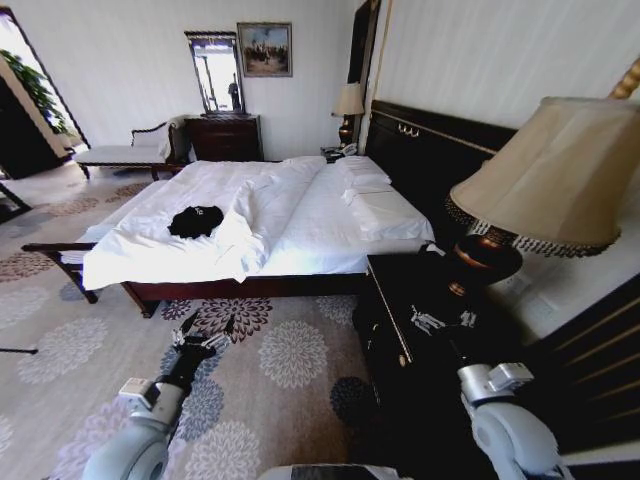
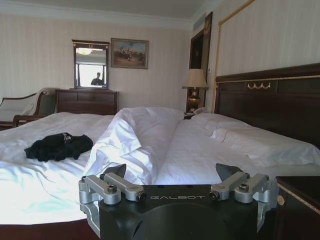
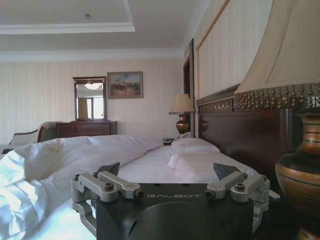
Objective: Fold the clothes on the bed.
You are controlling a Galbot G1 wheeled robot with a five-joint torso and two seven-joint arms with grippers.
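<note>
The clothes (image 1: 196,221) sit in a crumpled black heap on the bed (image 1: 330,225), on the white sheet toward the foot end and the far side from the headboard (image 1: 440,150). In the left wrist view the black bundle (image 2: 58,146) lies just beside a raised ridge of bunched white duvet (image 2: 132,142), and nothing is touching it.

Down low, the left gripper (image 1: 203,340) hangs over the floral carpet (image 1: 290,355), short of the bed's near edge and well apart from the shirt. Its fingers (image 2: 114,172) are spread wide with nothing between them. Across on the other side, the right gripper (image 1: 441,320) hovers over the dark nightstand (image 1: 385,300), close to the base of the big lamp (image 1: 555,170). Its fingers (image 3: 225,170) are spread wide as well, holding nothing, with the white pillows (image 3: 195,146) lying ahead of them by the headboard.

Against the far wall stand a dark dresser (image 1: 225,137) with a mirror (image 1: 213,72), a framed painting (image 1: 265,49) and a second lamp (image 1: 348,105).
</note>
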